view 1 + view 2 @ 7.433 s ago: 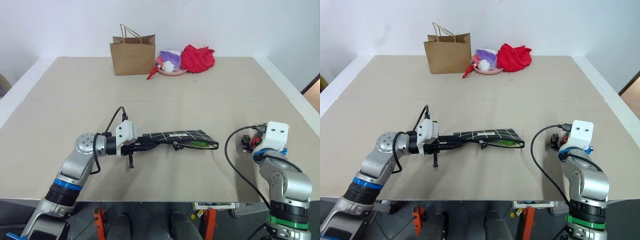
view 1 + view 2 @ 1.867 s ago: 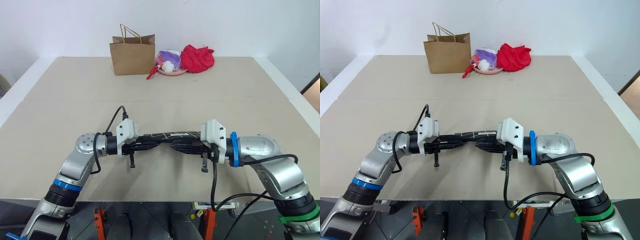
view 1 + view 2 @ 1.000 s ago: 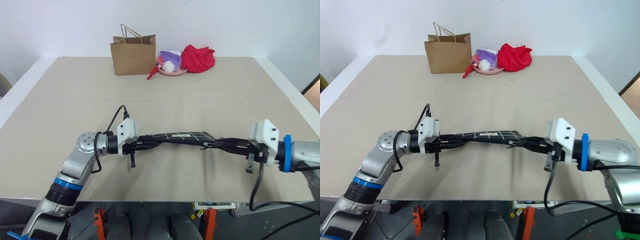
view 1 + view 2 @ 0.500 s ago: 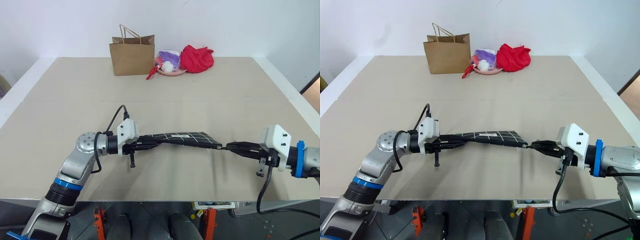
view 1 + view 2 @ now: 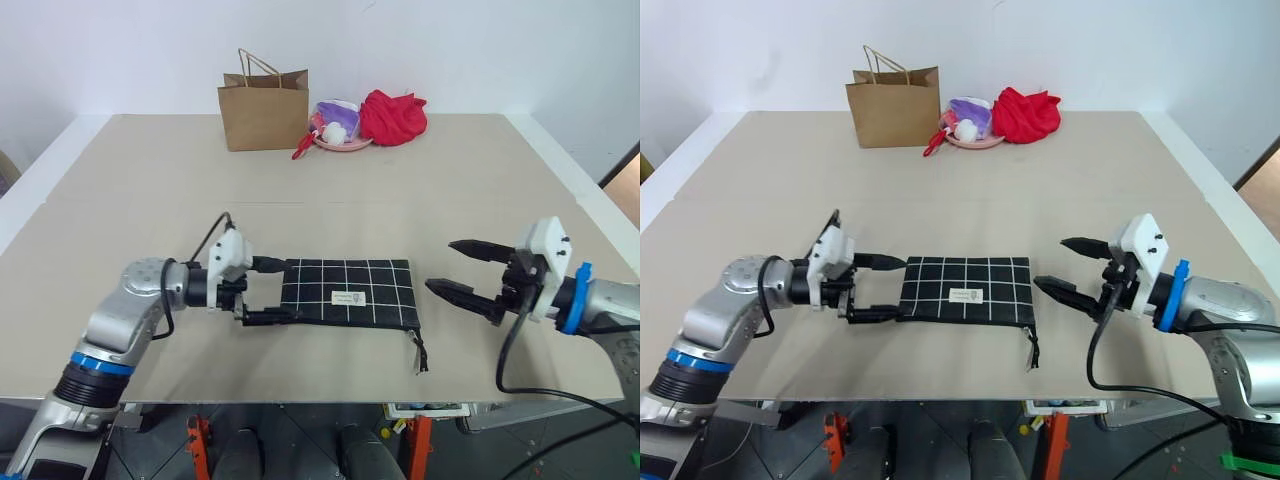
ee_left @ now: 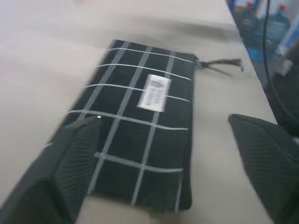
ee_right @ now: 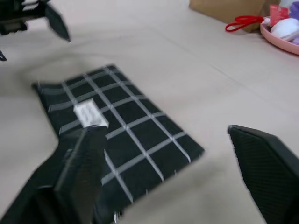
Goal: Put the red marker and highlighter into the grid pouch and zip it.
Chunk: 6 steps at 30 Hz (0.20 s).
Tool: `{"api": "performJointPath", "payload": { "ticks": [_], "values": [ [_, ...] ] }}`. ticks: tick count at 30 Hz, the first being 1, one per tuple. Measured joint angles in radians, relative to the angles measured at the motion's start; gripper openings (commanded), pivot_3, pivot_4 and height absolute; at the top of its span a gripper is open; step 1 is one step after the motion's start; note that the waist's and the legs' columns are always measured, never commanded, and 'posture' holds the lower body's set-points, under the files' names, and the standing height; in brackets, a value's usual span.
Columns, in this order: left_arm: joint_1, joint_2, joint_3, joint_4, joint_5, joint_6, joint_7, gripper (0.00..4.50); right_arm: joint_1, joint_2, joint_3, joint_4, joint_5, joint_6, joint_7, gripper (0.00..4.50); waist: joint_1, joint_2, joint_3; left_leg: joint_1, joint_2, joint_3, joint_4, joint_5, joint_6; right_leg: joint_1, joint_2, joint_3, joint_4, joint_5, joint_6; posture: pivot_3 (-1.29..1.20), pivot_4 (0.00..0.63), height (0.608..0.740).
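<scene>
1. I'm looking at the grid pouch (image 5: pixel 348 293) lying flat on the table (image 5: pixel 330 190), label up, long axis running left-right between my two arms.
2. My left gripper (image 5: pixel 265 292) is sitting at the pouch's left short edge, fingers spread wide, one above and one below that edge, holding nothing.
3. The lower left finger is looking like it's touching the pouch's corner, but I can't tell for sure.
4. My right gripper (image 5: pixel 468 269) is hovering close to the pouch's right end, fingers also spread wide, pointing back toward the pouch, holding nothing.
5. The zipper line is running along the near long edge and looking shut; the pull cord (image 5: pixel 419 352) is trailing off the near right corner.
6. The red marker and highlighter are presumably lying inside the pouch; I'm judging the task as done or nearly so.
7. Key relation: the pouch lies to the right of the left fingers and to the left of the right fingers. The left arm is slightly nearer; the cord end is on the right arm's side.
8. The paper bag (image 5: pixel 264 108), red cloth (image 5: pixel 394 116) and pink dish (image 5: pixel 338 136) are sitting at the far edge, out of play.
</scene>
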Motion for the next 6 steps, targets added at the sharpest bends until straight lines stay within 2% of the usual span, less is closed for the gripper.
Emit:
{"api": "performJointPath", "payload": {
  "ticks": [6],
  "values": [
    [0.132, -0.009, 0.1, 0.003, 0.089, -0.029, 0.215, 4.45, 0.027, 0.133, 0.02, -0.004, -0.044, -0.008, -0.158, 4.5, 0.003, 0.0, 0.0, -0.001, 0.0, 0.0, -0.001, 0.0, 0.0, 0.0, 0.0, 0.0, 0.0, 0.0, 0.001, 0.0, 0.15, 0.74]
  ]
}}
